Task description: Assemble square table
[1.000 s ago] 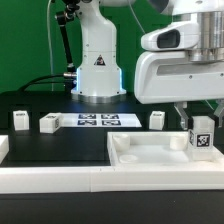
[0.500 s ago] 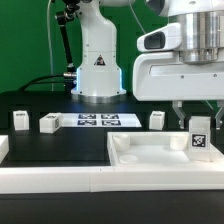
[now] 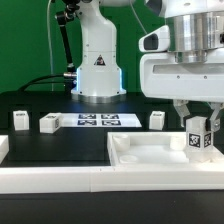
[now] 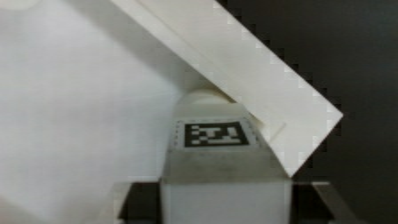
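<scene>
While the far-left leg, the second leg and, past the marker board, the third leg sit loose on the black surface, well apart from the arm, the tabletop lies flat toward the exterior view's right, and near its right-hand corner the gripper has its jaws partly closed on the held leg, which stands upright between them, long axis vertical, directly below the wrist; whether its lower end touches the slab I cannot tell, but the coming move looks like a further twist, screwing the leg in
</scene>
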`<state>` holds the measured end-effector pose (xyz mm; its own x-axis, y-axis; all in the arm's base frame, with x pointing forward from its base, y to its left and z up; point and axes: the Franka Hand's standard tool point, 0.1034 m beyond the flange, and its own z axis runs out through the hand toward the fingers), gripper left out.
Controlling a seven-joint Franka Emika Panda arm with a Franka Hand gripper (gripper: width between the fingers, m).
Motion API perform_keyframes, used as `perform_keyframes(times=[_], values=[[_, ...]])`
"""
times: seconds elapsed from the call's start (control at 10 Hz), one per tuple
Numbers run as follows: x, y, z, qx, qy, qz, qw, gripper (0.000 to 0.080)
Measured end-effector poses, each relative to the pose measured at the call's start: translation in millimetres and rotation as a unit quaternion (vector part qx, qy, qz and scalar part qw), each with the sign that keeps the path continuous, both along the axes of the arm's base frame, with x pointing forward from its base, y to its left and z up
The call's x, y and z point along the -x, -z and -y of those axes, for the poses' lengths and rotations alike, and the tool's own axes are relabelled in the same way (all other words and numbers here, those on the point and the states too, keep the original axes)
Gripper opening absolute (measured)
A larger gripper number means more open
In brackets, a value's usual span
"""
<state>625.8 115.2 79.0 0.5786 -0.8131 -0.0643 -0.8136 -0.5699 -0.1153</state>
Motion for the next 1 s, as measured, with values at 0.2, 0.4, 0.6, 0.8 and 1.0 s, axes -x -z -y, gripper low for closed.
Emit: perform_keyframes(times=[0.2,0.4,0.6,0.8,1.0], values=[[0.8,0.5,-2.7,-0.009,0.087,-0.013,0.996,0.0291],[1.0,0.4,-4.8,-0.016,0.152,-0.021,0.988,0.0291],[0.4,0.4,-5.2,-0.021,0.197,-0.026,0.980,0.0291],[-0.1,0.3,-6.1,-0.027,0.243,-0.031,0.969,0.0291],[0.2,0.4,-5.0,-0.023,0.199,-0.028,0.979,0.0291]])
